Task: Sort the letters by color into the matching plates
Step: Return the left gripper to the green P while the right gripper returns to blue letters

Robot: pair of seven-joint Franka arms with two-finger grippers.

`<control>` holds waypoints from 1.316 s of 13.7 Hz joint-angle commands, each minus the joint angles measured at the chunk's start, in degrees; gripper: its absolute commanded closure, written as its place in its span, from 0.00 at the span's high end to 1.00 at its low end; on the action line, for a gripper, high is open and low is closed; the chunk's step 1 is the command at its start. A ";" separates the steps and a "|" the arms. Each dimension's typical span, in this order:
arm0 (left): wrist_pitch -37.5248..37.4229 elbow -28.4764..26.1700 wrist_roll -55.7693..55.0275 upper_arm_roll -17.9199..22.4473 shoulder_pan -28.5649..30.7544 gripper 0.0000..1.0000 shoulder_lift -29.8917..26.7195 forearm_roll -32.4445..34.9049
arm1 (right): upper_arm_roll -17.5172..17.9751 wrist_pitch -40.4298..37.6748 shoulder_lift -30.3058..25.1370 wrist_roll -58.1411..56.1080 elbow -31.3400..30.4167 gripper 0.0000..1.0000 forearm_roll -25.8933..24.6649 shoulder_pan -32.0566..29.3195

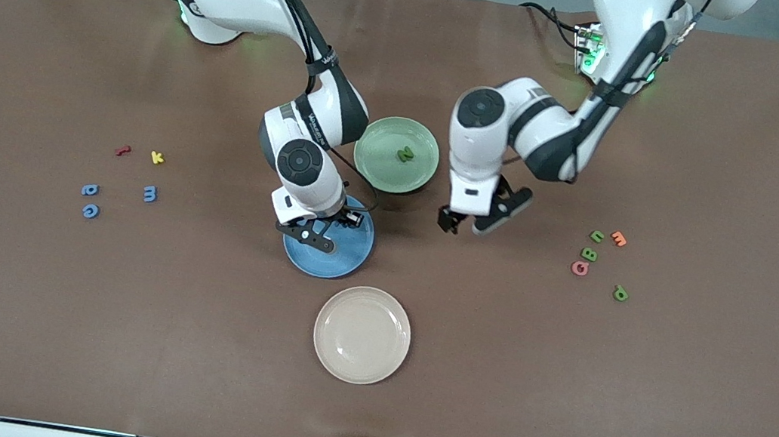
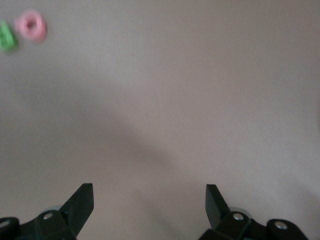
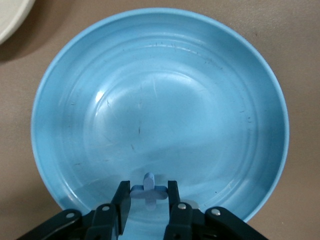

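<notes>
- Near the table's middle, the green plate (image 1: 396, 154) holds one green letter (image 1: 407, 154), lying flat near its centre.
- Blue plate (image 1: 346, 254) sits just nearer the front camera than the green plate; cream plate (image 1: 362, 334), nearer still, holds nothing visible.
- Right gripper (image 3: 148, 200) hangs low over the blue plate (image 3: 160, 75), fingers pressed onto a blue cross-shaped letter (image 3: 148, 190); its long bar spans from one finger to the other.
- Left gripper (image 1: 469, 222) hovers over bare table beside the green plate, fingers (image 2: 82, 200) spread wide, holding nothing.
- Three blue letters (image 1: 150, 194) lie loose toward the right arm's end, near a red letter (image 1: 123, 151) and a yellow letter (image 1: 156, 157).
- Three green letters (image 1: 589, 254) lie toward the left arm's end, among an orange letter (image 1: 618, 238) and a pink letter (image 1: 579, 268).
</notes>
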 commanded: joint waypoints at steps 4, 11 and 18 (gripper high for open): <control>-1.06 -1.25 23.65 -0.59 14.89 0.96 -0.75 5.43 | -0.77 -5.52 -1.91 -0.03 0.79 1.00 0.13 -0.44; 7.00 -4.41 40.48 -0.94 30.72 0.94 0.40 5.36 | -3.23 -10.92 -13.77 -22.41 -8.16 1.00 -0.58 -11.06; 14.14 -6.00 39.42 -1.65 37.16 0.81 4.61 2.11 | -3.23 -7.42 -15.80 -54.22 -15.63 1.00 -4.80 -28.29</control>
